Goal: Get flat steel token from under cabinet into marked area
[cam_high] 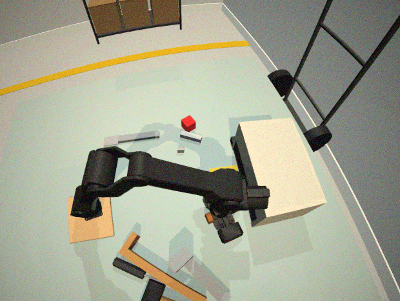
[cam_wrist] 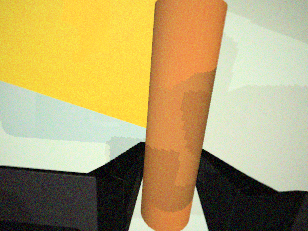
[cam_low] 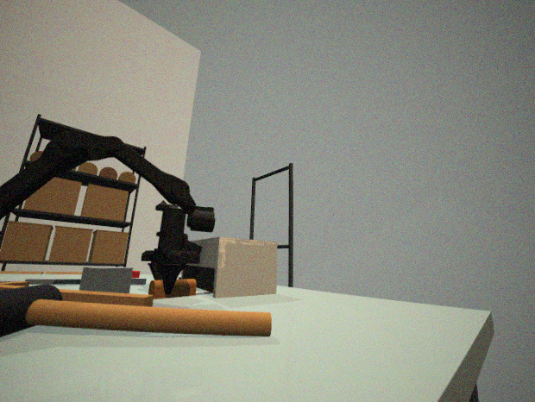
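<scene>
My gripper (cam_wrist: pixel 168 150) (cam_low: pixel 169 290) is shut on a thick orange rod (cam_wrist: pixel 182 79) (cam_low: pixel 186 286) (cam_high: pixel 209 217), low over the table in front of the cabinet. The rod stands out beyond both sides of the fingers; its far end is cut off in the wrist view. The cream cabinet (cam_high: pixel 284 161) (cam_low: pixel 246 267) has a dark front facing the arm. The yellow marked area (cam_wrist: pixel 70 44) (cam_high: pixel 224 167) lies in front of it, largely hidden by the arm in the top view and beside the rod in the wrist view. I cannot make out the steel token in any view.
A red cube (cam_high: pixel 188 123), a pale bar (cam_high: pixel 190 135), a small grey block (cam_high: pixel 180 149) and a long grey stick (cam_high: pixel 139 137) lie left of the cabinet. An orange angled bar (cam_high: pixel 161 274), a black cylinder (cam_high: pixel 128 267) and a grey angled piece (cam_high: pixel 180 259) lie at the near side.
</scene>
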